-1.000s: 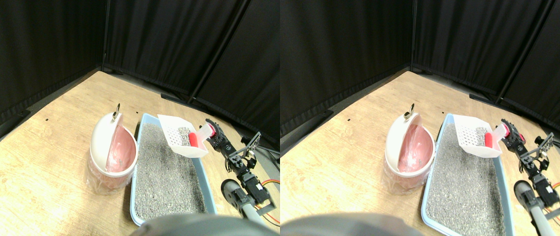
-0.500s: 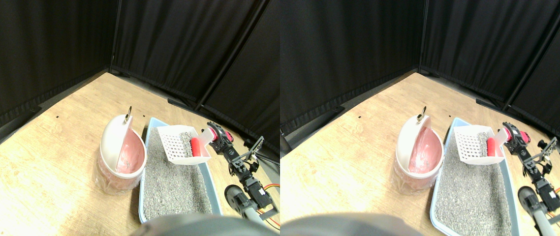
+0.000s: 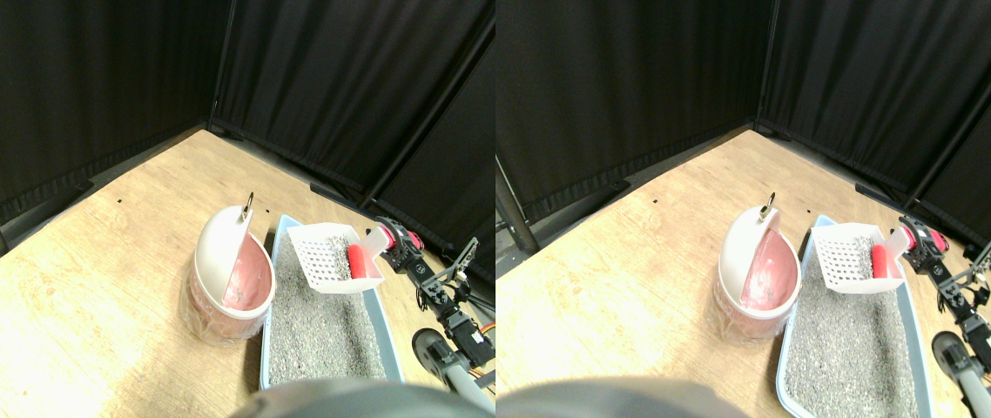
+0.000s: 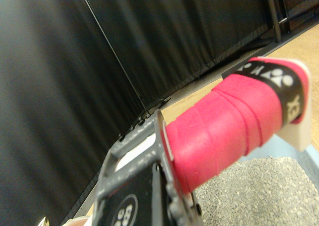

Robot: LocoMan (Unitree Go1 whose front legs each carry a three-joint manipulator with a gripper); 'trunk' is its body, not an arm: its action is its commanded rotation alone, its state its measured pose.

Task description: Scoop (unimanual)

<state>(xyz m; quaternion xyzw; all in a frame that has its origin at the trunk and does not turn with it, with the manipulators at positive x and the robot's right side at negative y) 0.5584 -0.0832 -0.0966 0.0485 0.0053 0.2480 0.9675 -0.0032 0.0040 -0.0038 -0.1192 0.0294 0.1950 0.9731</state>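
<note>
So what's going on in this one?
The robot's right gripper holds a white slotted scoop by its red-wrapped handle, lifted above the far end of a blue tray of grey litter. The scoop carries some litter. A white bin with a pink liner stands beside the tray, lid tipped open. Nothing has been tipped into the bin yet.

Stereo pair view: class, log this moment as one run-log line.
claw: shut on scoop handle | scoop: raised over litter tray | bin: lid open
</note>
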